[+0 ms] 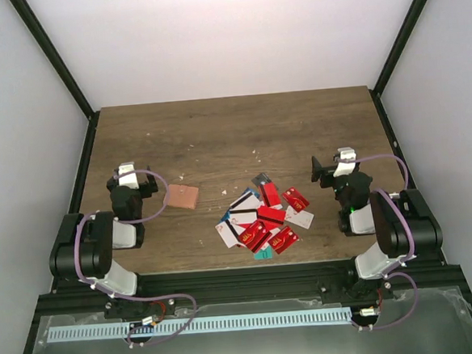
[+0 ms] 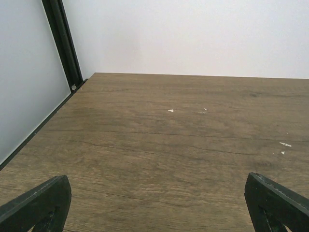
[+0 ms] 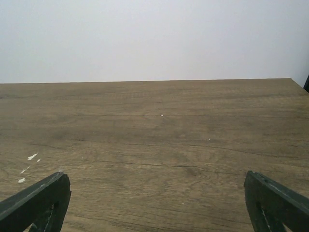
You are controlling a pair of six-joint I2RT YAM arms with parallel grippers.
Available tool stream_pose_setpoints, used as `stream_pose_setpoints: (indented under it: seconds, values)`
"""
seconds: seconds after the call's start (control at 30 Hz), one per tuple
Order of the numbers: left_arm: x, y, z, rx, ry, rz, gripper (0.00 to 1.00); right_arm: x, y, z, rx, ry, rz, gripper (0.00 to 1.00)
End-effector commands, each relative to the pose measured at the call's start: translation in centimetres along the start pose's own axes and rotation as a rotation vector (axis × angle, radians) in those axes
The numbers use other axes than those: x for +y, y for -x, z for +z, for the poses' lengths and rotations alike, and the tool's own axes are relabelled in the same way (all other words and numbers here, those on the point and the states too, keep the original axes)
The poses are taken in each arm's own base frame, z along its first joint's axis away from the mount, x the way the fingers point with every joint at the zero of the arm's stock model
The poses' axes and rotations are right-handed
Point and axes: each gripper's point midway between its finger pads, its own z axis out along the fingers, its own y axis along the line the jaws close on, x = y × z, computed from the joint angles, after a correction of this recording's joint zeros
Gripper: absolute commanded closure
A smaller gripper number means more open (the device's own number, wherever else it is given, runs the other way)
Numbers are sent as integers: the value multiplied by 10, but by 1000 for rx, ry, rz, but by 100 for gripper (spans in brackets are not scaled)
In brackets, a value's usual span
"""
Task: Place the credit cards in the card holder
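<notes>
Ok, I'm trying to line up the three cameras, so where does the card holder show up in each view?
Top external: the card holder lies flat on the table, left of centre and left of the pile of cards, apart from it.
Left wrist: not in it.
Right wrist: not in it.
Shared landmark: the brown wooden table meeting the white wall at its far edge shows in all three.

Lab enclosure, white panels [image 1: 234, 39], black frame struts [image 1: 52, 56], wooden table [image 1: 233, 137]
</notes>
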Motion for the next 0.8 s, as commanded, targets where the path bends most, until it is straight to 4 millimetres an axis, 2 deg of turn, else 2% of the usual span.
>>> stream_pose_setpoints:
  seconds: [0.0,0.4,0.5,0.6,0.67,0.77]
  values:
    - [-3,15,2,-53,-14,0,0,1,14,3,-46,7,-24,0]
    - [-1,16,1,-57,-3,-1,0,1,15,3,-50,3,-24,0]
    - [10,27,-1,-64,70,-20,0,-10,22,8,-25,-60,1,0]
    - [15,48,1,-10,110,-35,0,-14,47,12,-12,-97,21,0]
    - [16,76,-5,-39,109,-70,0,-13,82,14,-48,-94,61,0]
    - [26,117,-21,-59,159,-197,0,-4,132,15,-83,-44,144,0]
